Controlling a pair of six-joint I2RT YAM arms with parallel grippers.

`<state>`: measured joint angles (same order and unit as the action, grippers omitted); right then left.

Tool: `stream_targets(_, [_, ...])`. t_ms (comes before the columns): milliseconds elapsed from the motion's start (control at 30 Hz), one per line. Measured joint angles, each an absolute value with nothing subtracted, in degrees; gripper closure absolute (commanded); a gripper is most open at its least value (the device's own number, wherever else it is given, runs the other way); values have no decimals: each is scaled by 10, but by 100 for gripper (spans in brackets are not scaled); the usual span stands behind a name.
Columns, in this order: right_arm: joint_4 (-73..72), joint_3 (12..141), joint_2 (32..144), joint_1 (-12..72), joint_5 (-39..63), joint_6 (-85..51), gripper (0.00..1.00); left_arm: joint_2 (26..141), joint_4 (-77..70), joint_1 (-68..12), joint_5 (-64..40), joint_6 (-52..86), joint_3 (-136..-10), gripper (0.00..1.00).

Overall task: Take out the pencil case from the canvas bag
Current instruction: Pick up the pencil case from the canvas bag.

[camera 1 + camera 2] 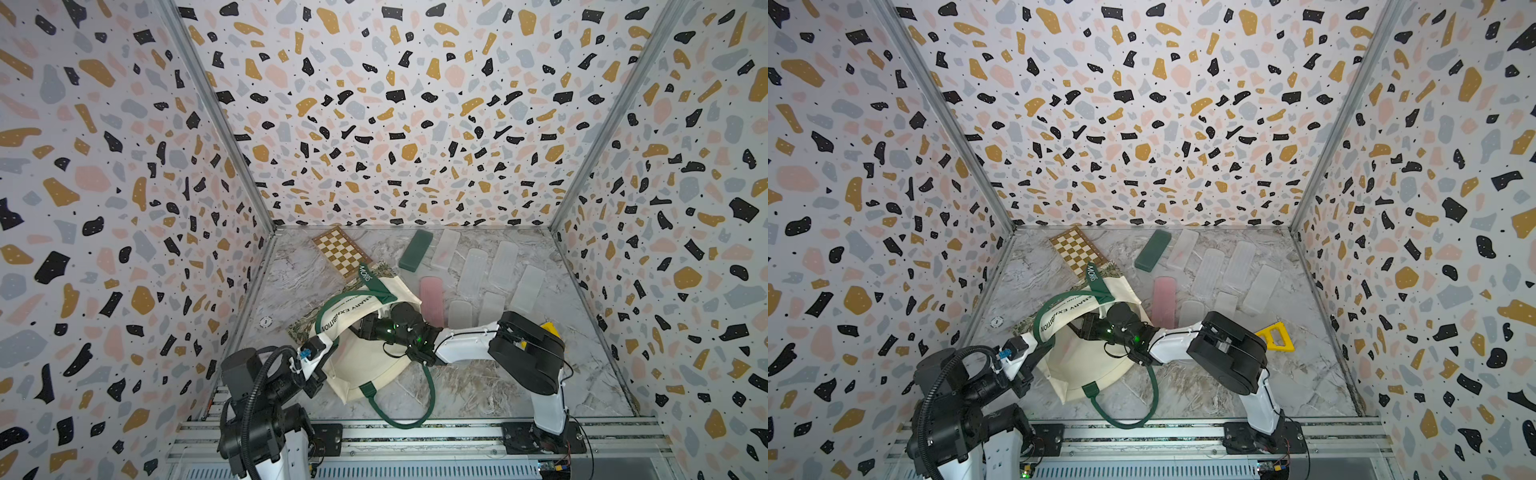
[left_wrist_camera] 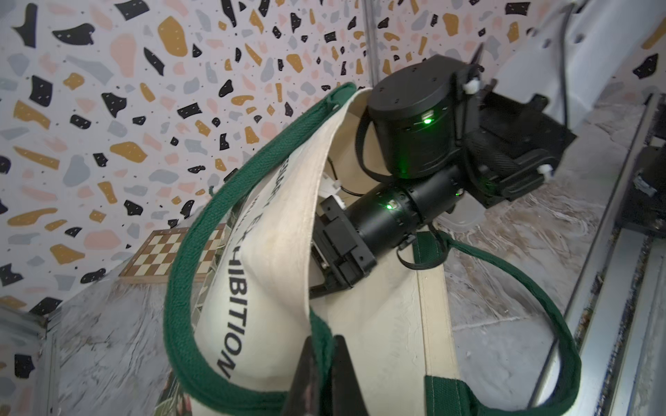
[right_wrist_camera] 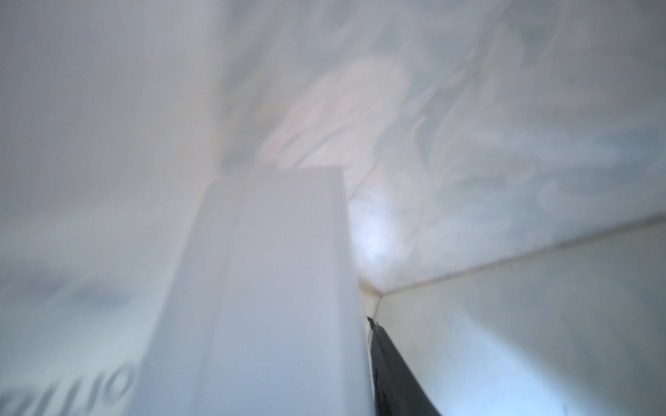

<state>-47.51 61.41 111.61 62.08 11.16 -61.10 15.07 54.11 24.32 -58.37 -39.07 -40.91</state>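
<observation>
The cream canvas bag with green strap handles lies at the table's front middle, its mouth held up. My left gripper is shut on the green-edged rim of the bag, and in a top view it shows at the bag's left side. My right arm reaches into the mouth, and its gripper shows there in both top views. Inside, a frosted white pencil case fills the right wrist view. One dark finger lies flat against its side; the case hides the other finger.
A wooden chessboard lies at the back left. A dark green case, a pink case and several frosted cases lie behind the bag. A yellow piece sits by the right arm. One green handle loops to the front rail.
</observation>
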Motion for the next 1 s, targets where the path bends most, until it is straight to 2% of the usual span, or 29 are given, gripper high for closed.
stream_targets(233, [-410,591,1061,627,112,-573,72,242,518,243,-510,-255,-477,100])
stream_targets(533, [-357,583,1031,625,104,-543,73,286,512,243,-501,-176,-507,100])
stream_targets(767, [-300,575,930,603,104,-503,73,302,499,243,-459,-113,-522,100])
stream_targets(1000, [-229,574,842,538,116,-473,73,381,479,243,-417,-30,-578,100])
